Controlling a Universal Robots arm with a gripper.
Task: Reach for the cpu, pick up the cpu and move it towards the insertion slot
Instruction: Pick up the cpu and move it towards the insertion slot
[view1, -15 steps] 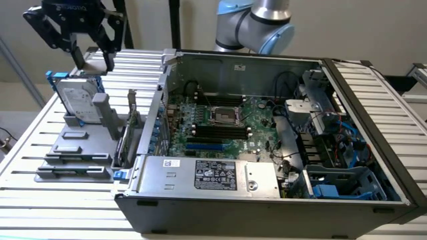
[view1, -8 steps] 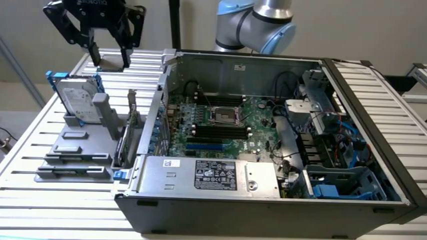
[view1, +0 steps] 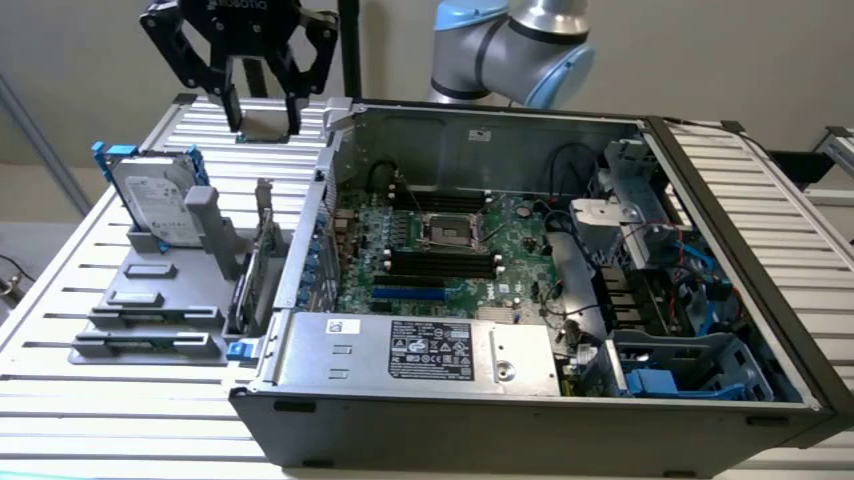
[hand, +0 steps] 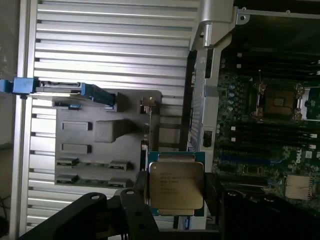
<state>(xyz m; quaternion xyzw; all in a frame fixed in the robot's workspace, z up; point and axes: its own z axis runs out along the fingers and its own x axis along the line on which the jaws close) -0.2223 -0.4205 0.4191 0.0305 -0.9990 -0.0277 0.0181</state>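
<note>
the gripper (view1: 264, 128) hangs in the upper left of the exterior view, above the slatted table (view1: 80, 260) and just outside the open computer case (view1: 534, 420). its fingers (view1: 232, 105) are drawn in narrow, clamping the cpu (hand: 175, 186) by opposite edges, with its silvery face towards the wrist camera. the insertion slot (view1: 447, 232) lies well apart, mid-frame on the motherboard. the hard drive (view1: 154, 195) stands at left.

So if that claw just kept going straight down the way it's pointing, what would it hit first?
Probably the slatted table, just outside the computer case. The gripper, holding the cpu, points down there. Depth is unclear, so it might catch the case's top edge instead.
</note>
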